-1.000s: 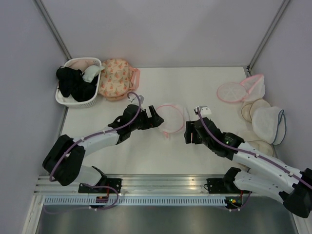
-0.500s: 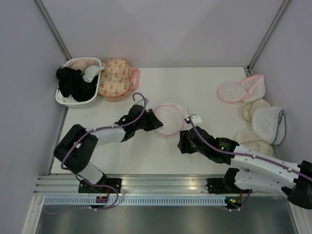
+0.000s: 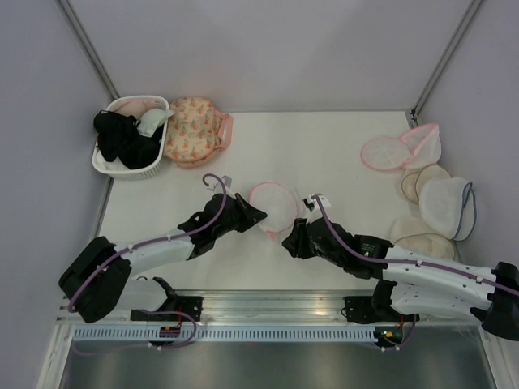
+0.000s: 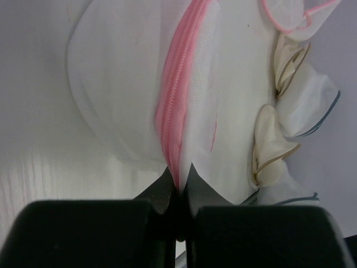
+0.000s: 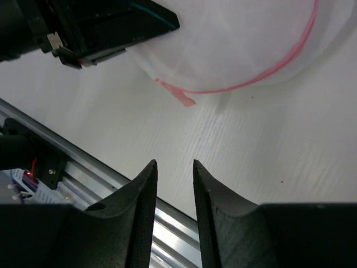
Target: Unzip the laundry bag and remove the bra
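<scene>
The laundry bag, round white mesh with a pink rim, lies at the table's middle, well clear of the near edge. My left gripper is shut on its near-left edge; in the left wrist view the jaws pinch the pink zipper and the mesh beside it. My right gripper sits just near-right of the bag, apart from it. Its fingers stand open with a narrow gap over bare table, below the bag's pink tab. The bra does not show.
A white basket of black garments and a peach floral bag stand at the back left. At the right lie pink-rimmed mesh bags, a white blue-trimmed bag and cream cups. A metal rail runs along the near edge.
My left gripper has shut on the bag's rim. My right gripper moved left and nearer, its jaws narrowing.
</scene>
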You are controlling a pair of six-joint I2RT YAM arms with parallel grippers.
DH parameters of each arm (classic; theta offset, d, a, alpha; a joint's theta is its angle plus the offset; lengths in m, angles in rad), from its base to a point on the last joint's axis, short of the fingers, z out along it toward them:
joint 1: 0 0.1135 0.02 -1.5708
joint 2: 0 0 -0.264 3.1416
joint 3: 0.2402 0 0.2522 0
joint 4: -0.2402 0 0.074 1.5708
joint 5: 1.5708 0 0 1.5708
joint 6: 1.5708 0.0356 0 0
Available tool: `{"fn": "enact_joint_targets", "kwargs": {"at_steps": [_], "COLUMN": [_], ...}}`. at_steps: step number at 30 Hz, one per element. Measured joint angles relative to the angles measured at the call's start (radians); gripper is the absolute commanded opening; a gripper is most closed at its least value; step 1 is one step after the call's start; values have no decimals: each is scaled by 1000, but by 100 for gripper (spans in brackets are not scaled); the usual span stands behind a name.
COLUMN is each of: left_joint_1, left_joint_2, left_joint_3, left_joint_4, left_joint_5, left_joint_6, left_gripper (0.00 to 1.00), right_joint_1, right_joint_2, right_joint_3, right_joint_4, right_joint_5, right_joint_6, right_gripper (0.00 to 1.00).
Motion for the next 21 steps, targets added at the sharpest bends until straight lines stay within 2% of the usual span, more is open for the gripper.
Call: {"fn": "enact_joint_targets", "kwargs": {"at_steps": [4,7,13,21], "left_joint_1": [-84,-101,-113,-116], "left_joint_2": [-173,-240,-252,-259], "left_joint_3": [-71,-97,-114,-143], "left_joint_4": [-45,-41,-40,-34], "left_joint_5": [-138,-179,-209,-202], "left_joint_6": [-149,-243,-369,-445], "left_gripper": [2,2,2,2], "right_joint_1": [24,32,36,38], "right_joint_2": [8,19,21,24], "right_joint_3": [-31,-59,-113,-156], "right_joint_4": [100,165,279,409], "right_joint_5": [-11,-25,-60,-82], "right_joint_6": [46,63,77,68], "right_gripper": [41,41,44,47]}}
